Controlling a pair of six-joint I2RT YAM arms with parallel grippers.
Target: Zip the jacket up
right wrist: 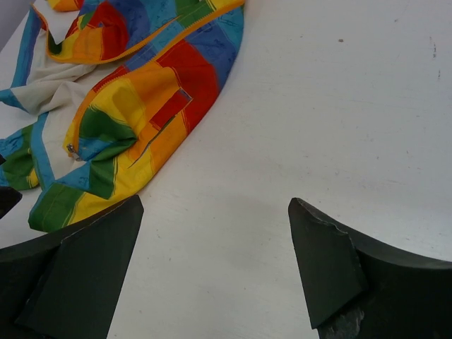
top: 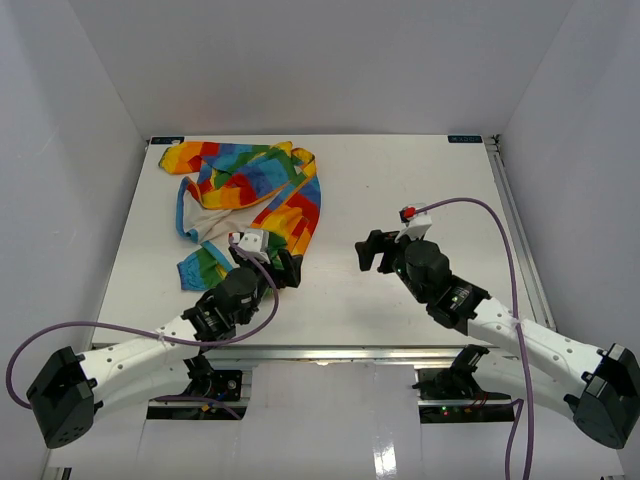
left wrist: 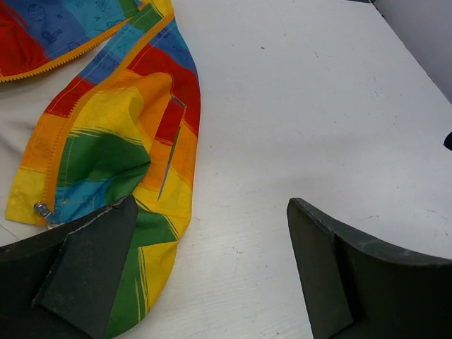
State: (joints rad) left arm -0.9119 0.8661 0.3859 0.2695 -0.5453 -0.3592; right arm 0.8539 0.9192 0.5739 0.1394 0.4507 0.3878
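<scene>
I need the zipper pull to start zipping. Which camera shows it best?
The left wrist view: the metal zipper pull is close and sharp at a corner of the jacket. The right wrist view shows it smaller; in the top view it is too small to tell.

On counter (top: 400, 180), far left: jacket (top: 255, 195); left tool (left wrist: 212, 203) at its near right edge; right tool (right wrist: 215, 203) well apart, rightward.

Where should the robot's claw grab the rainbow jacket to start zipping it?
Probably the jacket corner beside the small metal zipper piece, at the bottom of that front edge. That corner lies flat on the table, nearest the open left claw, so come from the near side and pinch the edge.
</scene>
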